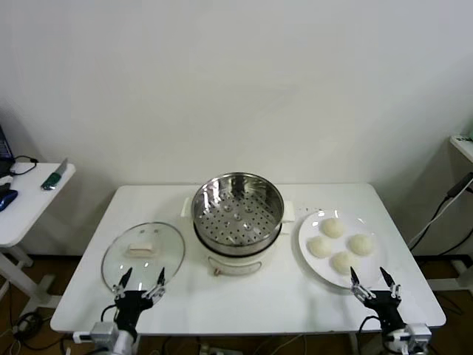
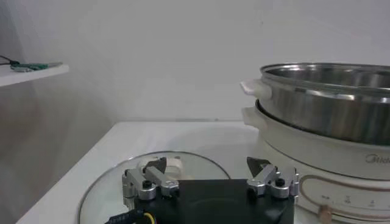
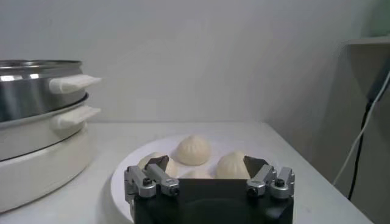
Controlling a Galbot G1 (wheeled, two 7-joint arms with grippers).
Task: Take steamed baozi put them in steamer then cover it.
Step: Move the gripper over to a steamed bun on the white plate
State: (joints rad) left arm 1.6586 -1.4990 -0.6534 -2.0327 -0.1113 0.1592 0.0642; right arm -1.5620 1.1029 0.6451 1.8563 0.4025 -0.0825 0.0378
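Here, at the far left, a side table (image 1: 29, 194) is standing apart from the white table (image 1: 244, 296), carrying a few small items. On the white table's left part the cover (image 1: 143, 251) is lying flat, its cream handle (image 1: 143, 248) facing up. The left gripper (image 1: 140, 285) is hovering at the near edge of that lid, its fingers spread wide and holding nothing; in the left wrist view the same gripper (image 2: 210, 176) is showing its two tips well apart over the glass (image 2: 183, 167).

In the middle, the steamer (image 1: 238, 211) is sitting on its white pot base, its perforated bottom bare. The left wrist view is showing it (image 2: 329, 100) just beside the lid.

To the right, a white plate (image 1: 314, 259) is holding the four steamed baozi (image 1: 342, 244), clustered together and touching or nearly so. The right gripper (image 1: 375, 285) is waiting at the plate's near edge, fingers likewise parted and gripping nothing; the right wrist view is showing it (image 3: 209, 176) with the buns (image 3: 194, 150) just beyond its tips.
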